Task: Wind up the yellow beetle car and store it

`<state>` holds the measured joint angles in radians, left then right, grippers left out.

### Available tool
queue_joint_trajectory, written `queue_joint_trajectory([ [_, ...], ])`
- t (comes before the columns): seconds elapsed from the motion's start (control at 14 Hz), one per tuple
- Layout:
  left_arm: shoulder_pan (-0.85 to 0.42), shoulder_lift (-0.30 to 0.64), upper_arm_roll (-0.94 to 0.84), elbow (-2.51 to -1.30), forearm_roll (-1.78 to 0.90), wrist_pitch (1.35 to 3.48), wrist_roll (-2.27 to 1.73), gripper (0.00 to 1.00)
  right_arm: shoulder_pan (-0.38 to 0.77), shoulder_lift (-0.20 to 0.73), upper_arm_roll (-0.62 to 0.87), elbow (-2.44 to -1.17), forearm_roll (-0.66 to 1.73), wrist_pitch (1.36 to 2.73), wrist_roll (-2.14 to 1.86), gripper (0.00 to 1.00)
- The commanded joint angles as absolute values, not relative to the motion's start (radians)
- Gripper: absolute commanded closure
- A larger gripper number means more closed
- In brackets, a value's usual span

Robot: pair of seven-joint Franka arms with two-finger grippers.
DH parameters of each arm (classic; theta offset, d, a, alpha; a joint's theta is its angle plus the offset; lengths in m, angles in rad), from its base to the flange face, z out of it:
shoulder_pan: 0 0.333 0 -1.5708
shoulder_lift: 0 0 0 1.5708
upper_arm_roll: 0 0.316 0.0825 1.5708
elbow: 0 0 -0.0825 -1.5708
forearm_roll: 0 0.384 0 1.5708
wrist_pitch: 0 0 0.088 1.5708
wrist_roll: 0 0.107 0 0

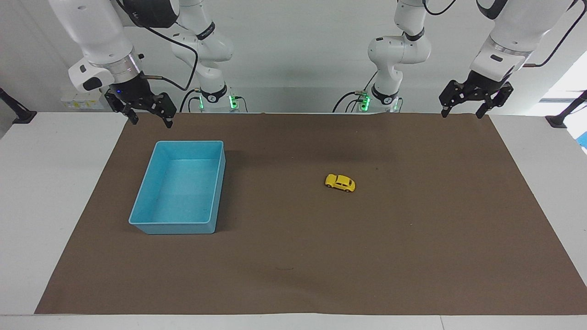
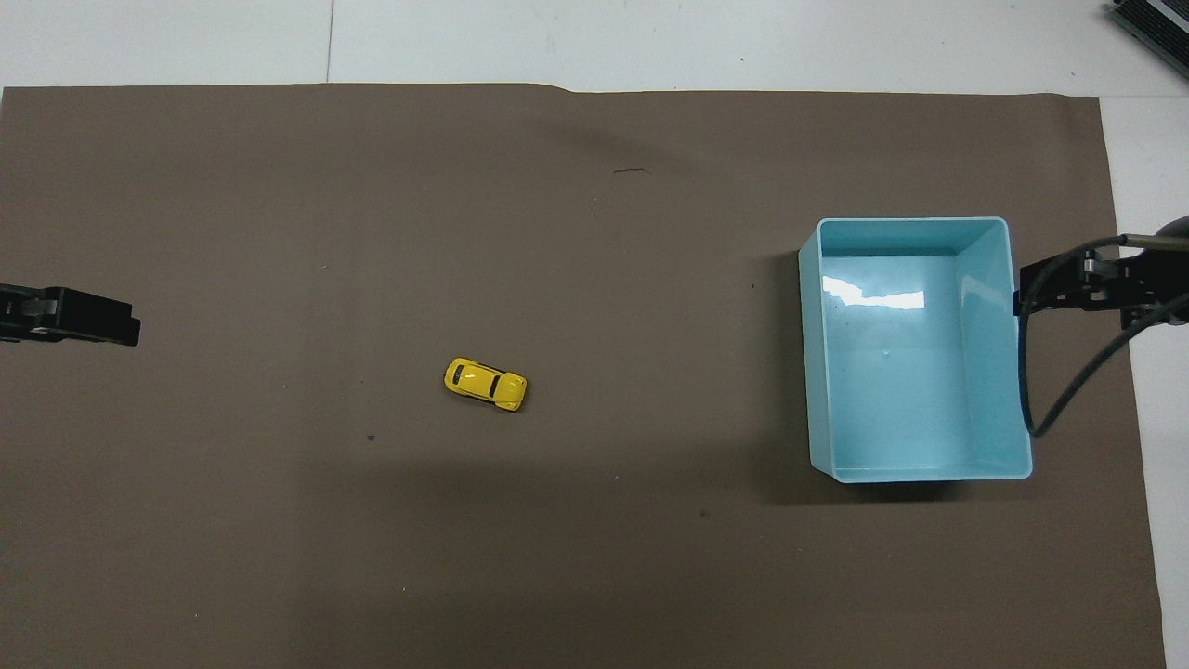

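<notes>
The yellow beetle car stands on its wheels on the brown mat, alone near the middle and somewhat toward the left arm's end. The blue bin sits toward the right arm's end, with nothing in it. My left gripper hangs open over the middle of the mat's edge at its own end, well apart from the car. Over the mat's edge just beside the bin, my right gripper is open too and holds nothing.
The mat covers most of the white table. Both arm bases stand at the robots' edge. A black cable loops down from the right gripper beside the bin.
</notes>
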<state>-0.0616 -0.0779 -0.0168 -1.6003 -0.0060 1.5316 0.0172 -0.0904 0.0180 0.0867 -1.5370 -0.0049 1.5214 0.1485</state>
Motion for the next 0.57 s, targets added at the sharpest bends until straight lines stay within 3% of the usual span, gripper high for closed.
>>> queue_joint_trajectory([
  [0.0, -0.052, -0.094, -0.020, -1.618, -0.015, 1.528, 0.023, 0.00, -0.104, 0.028, 0.097, -1.516, 0.006, 1.505, 0.127, 0.00],
  [0.5, -0.051, -0.091, -0.018, -1.621, -0.015, 1.537, -0.056, 0.00, -0.104, 0.028, 0.097, -1.516, 0.006, 1.505, 0.127, 0.00],
])
